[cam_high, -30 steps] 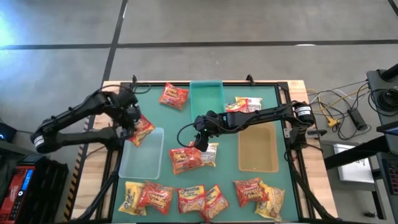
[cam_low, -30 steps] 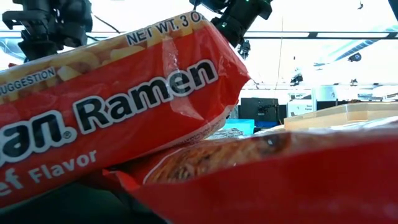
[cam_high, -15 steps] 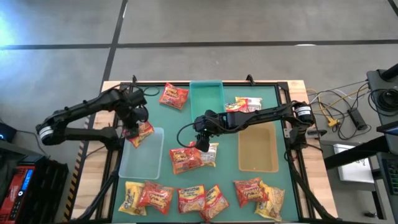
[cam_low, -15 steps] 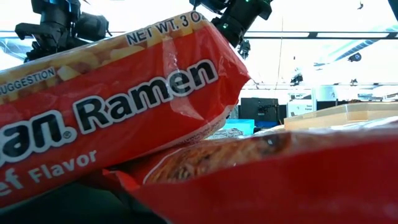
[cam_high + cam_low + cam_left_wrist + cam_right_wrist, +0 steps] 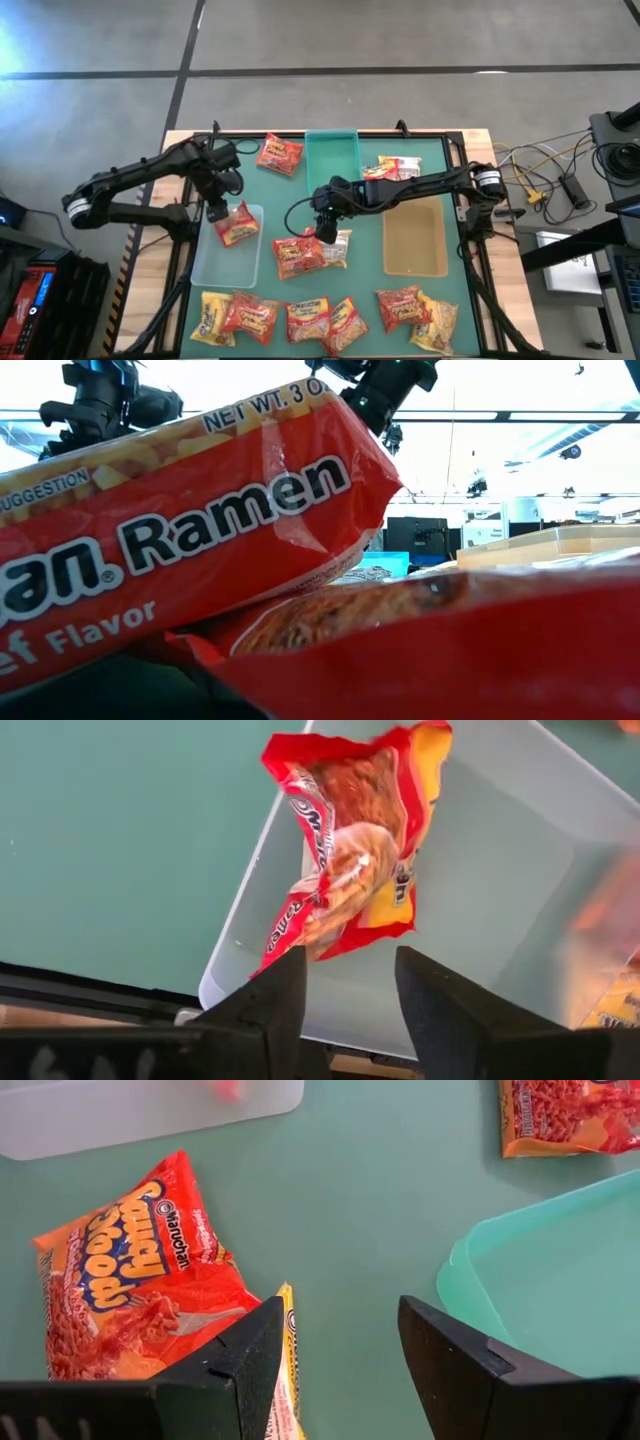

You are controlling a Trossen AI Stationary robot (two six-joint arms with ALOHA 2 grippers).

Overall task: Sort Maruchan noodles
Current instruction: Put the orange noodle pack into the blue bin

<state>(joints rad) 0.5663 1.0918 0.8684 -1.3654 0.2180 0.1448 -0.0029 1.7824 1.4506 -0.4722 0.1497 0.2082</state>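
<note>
My left gripper (image 5: 217, 208) (image 5: 350, 980) hangs open over the far end of the clear bin (image 5: 225, 250). A red and yellow Maruchan packet (image 5: 238, 223) (image 5: 350, 850) lies in that bin just beyond its fingertips, free of them. My right gripper (image 5: 322, 228) (image 5: 340, 1340) stands open above the middle of the mat. It is over an orange-red packet (image 5: 298, 256) (image 5: 130, 1300) and a yellow-edged one (image 5: 337, 246) (image 5: 286, 1360). Several more packets lie along the near edge (image 5: 308, 320).
A teal bin (image 5: 332, 160) stands at the far middle and a tan bin (image 5: 415, 237) to the right. Packets lie beside the teal bin (image 5: 280, 155) (image 5: 392, 168). In the low view a ramen packet (image 5: 180, 550) right at the camera hides most of the table.
My left gripper has shifted a little over the clear bin, opened and let go of the red and yellow packet. The packet has dropped from the fingers into the bin's far end. My right gripper has stayed where it was.
</note>
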